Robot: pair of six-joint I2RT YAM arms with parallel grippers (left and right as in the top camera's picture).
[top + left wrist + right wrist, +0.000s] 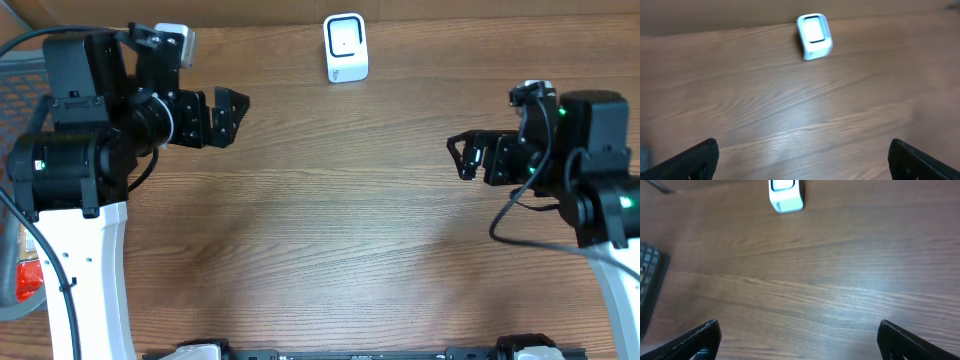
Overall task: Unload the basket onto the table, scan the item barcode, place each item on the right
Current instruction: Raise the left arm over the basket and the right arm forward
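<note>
A small white barcode scanner (pixel 346 47) stands upright at the far edge of the wooden table, also seen in the left wrist view (pixel 814 36) and the right wrist view (pixel 785 195). My left gripper (pixel 236 118) hovers at the left, open, with only bare wood between its fingers (pixel 802 160). At the right my right gripper (pixel 457 157) faces it, also open and holding nothing (pixel 799 340). The item is in view in both wrist views.
A grey mesh basket (pixel 18 90) sits at the far left edge behind the left arm, with something red and white (pixel 27 278) showing lower down. A dark gridded object (pixel 647 280) is at the left of the right wrist view.
</note>
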